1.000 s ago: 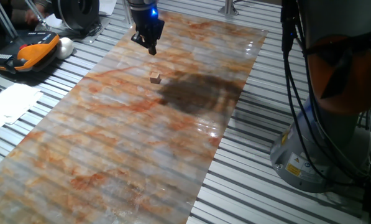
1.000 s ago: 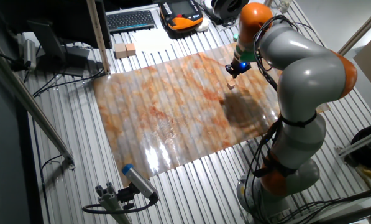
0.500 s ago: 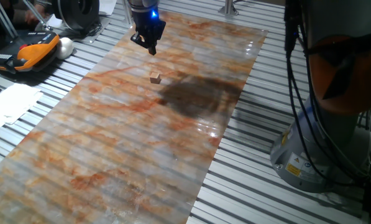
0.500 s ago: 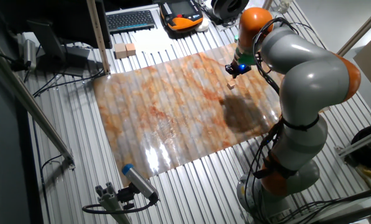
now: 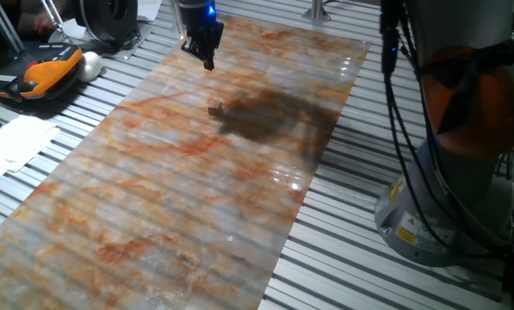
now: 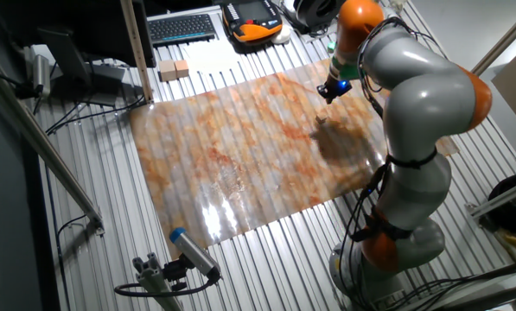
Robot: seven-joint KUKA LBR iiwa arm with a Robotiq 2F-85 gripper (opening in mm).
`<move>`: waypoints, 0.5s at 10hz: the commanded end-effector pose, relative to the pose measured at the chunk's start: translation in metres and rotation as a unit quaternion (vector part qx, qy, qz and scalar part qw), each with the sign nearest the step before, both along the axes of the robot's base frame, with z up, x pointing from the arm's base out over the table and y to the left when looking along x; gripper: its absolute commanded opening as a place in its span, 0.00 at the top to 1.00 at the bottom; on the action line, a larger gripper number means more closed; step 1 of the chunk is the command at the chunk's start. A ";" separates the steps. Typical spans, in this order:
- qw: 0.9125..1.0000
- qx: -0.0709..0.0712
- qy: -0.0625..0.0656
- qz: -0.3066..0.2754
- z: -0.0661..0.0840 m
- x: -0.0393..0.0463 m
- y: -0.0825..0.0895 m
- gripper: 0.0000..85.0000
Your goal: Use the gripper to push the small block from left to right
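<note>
The small block (image 5: 215,108) is a tiny light-tan cube lying on the marbled orange-grey board (image 5: 170,198), at the edge of the arm's dark shadow. It also shows in the other fixed view (image 6: 320,122). My gripper (image 5: 208,63) is black with a blue light. It hangs above the board's far end, behind the block and apart from it. Its fingers come together to one point and hold nothing. In the other fixed view the gripper (image 6: 328,97) is just beyond the block.
An orange-black device (image 5: 41,73), a white ball (image 5: 90,65) and papers (image 5: 15,142) lie left of the board. My base (image 5: 429,215) stands on the right. A keyboard (image 6: 181,28), two wooden blocks (image 6: 175,69) and a blue-tipped tool (image 6: 193,250) lie off the board.
My gripper has moved a little away from the block, toward the board's far end. The arm's shadow has shifted up to the block. The block has not moved.
</note>
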State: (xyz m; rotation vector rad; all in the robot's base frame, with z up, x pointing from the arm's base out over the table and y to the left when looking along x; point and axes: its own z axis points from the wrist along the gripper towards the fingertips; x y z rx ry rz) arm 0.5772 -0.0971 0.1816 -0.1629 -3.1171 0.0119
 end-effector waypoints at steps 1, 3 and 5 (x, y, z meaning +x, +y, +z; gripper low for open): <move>1.000 0.001 -0.001 0.004 -0.005 0.0058 -0.036 1.00; 1.000 0.008 -0.002 0.012 -0.017 0.0081 -0.051 1.00; 1.000 0.016 -0.004 0.018 -0.029 0.0106 -0.059 1.00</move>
